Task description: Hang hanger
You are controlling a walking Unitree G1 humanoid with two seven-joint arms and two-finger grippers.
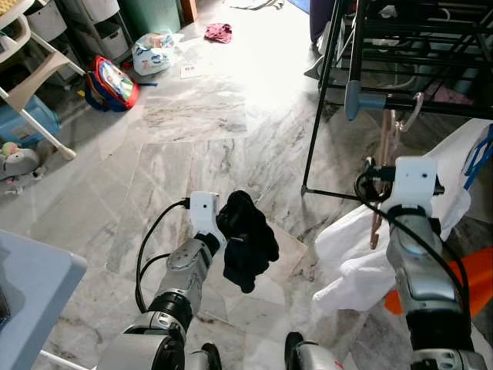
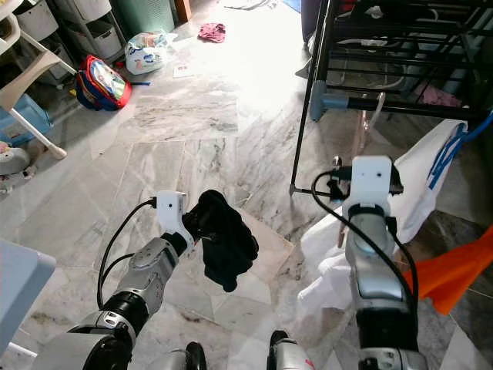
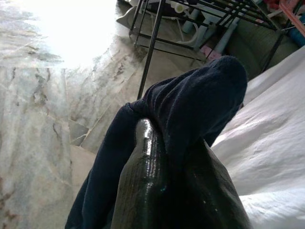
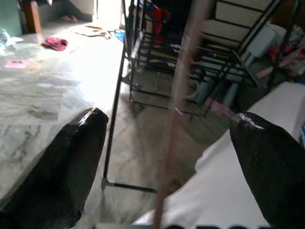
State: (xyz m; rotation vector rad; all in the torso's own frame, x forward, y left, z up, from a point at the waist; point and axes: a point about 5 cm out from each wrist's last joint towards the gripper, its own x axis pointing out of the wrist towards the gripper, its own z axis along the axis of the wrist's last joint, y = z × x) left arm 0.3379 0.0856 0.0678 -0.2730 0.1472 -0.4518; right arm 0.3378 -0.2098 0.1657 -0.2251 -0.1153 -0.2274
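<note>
Clamped on a dark navy cloth, the left gripper hangs left of the black metal drying rack. Below that rack's rail, the right gripper is spread wide around a pinkish hanger.

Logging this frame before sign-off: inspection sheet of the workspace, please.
Surface: grey marble floor, sunlit patch.
Job's things: pink hanger, hook at black drying rack.
Clutter: backpack, plastic bag, red cloth, orange item.
Grippers: left pincer shut on dark cloth; right pincer open around the hanger's bar.
Cables: black cable on left arm.
Surroundings: storage drawers.
</note>
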